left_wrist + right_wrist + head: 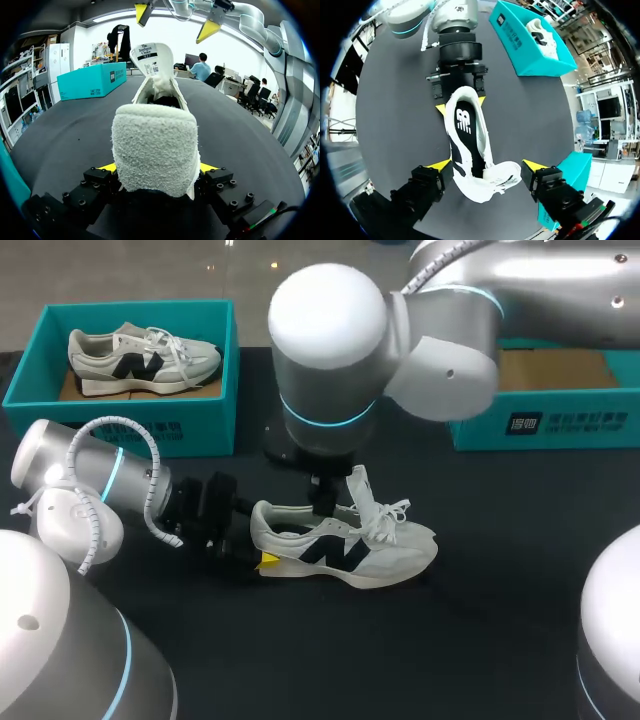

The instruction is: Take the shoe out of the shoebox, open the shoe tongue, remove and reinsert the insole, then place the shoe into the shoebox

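Two arms are seen over the black table (480, 640) in the head view. A cream-and-grey suede running shoe (345, 545) with a black side logo stands on its sole just below the frame's centre, toe toward the right. Its heel is gripped by the left gripper (262, 545), which enters from the lower left. This is judged to be a steadying hold, so that the shoe cannot slide while its opening is worked. The right gripper (323, 498) hangs from above, beside the upright white tongue (358, 488). At the upper left an open teal cardboard shoebox (120, 430) is set, holding a second, matching shoe (140, 358). Another teal box (560, 425) is partly hidden at the upper right.

In the left wrist view the towelling-lined heel is clamped between this gripper's two yellow tips, one pressed against each side. The tongue stands ahead, and the other arm's yellow tips are spread apart above it, touching nothing.

In the right wrist view the fingers are spread wide, with the tongue and laces lying between them and no contact visible on either side — released, then. A black insole (464, 120) with a white logo is seen lying inside the shoe; whether it has yet been taken out cannot be told.
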Action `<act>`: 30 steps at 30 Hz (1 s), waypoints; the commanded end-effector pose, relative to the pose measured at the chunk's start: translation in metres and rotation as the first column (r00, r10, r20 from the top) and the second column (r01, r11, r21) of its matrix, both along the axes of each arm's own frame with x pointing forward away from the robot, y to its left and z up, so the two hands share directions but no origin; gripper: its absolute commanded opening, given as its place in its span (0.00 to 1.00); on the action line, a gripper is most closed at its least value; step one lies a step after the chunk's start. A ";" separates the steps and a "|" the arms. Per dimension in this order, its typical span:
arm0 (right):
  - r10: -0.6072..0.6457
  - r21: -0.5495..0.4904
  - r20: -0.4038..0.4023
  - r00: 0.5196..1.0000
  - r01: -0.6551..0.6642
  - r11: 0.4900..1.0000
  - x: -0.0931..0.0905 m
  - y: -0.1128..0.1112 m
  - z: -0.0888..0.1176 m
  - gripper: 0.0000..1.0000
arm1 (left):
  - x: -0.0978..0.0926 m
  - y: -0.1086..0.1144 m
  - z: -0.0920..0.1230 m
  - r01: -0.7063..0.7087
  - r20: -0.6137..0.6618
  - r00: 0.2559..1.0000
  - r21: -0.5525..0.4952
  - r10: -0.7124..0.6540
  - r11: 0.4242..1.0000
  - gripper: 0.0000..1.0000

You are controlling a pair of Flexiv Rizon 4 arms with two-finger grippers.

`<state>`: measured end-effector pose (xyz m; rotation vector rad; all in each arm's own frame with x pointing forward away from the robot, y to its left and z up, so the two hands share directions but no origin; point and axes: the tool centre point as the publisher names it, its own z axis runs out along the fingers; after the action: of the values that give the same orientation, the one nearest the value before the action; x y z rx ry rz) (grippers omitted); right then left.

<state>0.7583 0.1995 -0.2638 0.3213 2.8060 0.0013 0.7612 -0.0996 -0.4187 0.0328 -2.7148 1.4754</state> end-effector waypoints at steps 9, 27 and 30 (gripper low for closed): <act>0.065 -0.222 -0.085 0.994 -0.082 0.972 0.003 0.015 -0.009 0.00 | -0.001 0.000 -0.002 0.000 -0.001 1.000 0.005 0.000 1.000 0.00; 0.059 -0.150 -0.136 0.989 -0.079 0.986 0.012 0.027 -0.057 0.00 | -0.001 0.000 -0.002 0.000 -0.001 1.000 0.005 0.000 1.000 0.00; 0.060 -0.146 -0.145 0.988 -0.081 0.986 0.013 0.024 -0.064 0.00 | -0.001 0.000 -0.002 0.000 -0.001 1.000 0.005 0.000 1.000 0.00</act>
<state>0.7678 0.2247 -0.3201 0.1919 2.9256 -0.2349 0.7612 -0.0996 -0.4186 0.0327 -2.7147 1.4755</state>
